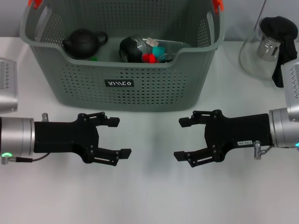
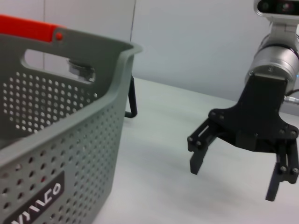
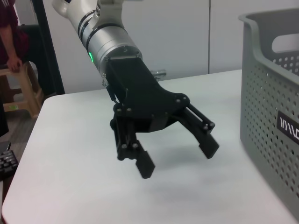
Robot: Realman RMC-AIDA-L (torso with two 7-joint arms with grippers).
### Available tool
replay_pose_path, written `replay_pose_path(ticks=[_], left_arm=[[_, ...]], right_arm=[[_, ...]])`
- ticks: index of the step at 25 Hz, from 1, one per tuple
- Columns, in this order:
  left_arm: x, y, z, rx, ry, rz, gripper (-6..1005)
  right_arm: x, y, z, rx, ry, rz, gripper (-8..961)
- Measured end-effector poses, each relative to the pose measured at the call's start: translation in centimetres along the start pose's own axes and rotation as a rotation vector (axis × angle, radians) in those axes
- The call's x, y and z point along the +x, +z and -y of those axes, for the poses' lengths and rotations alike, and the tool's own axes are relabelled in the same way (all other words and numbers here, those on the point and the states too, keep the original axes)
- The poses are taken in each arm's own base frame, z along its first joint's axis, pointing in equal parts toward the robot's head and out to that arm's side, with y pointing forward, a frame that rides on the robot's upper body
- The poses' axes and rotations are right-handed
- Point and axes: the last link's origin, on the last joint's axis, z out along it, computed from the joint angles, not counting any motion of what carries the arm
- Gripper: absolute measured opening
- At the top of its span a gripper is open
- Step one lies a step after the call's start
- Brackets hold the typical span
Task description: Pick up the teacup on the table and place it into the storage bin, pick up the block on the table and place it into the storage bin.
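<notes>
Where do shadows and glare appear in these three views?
Head view: soft shadows on the table under the left pincer and right pincer; highlights on the glass pot. Right wrist view: faint shadow beneath the left pincer. Left wrist view: even, no glare.

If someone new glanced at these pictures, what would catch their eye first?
The two open black grippers, left gripper and right gripper, facing each other above the white table. Behind them stands the grey storage bin, holding a dark teapot and colourful items; a glass pitcher sits at far right.

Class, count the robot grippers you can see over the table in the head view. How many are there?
2. The left gripper hovers open over the table in front of the storage bin; the right gripper, also open, faces it from the other side.
</notes>
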Motion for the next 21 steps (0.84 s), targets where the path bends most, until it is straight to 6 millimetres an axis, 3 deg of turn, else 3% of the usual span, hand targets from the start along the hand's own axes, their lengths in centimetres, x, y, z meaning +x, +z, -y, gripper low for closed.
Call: replay_pose_path(ticks=[21], left_arm=[[0.05,0.28,-0.23,-0.014,-0.003,-0.001,951]], right_arm=[[0.75,-0.3,-0.36,0.003,0.018,-0.005,947]])
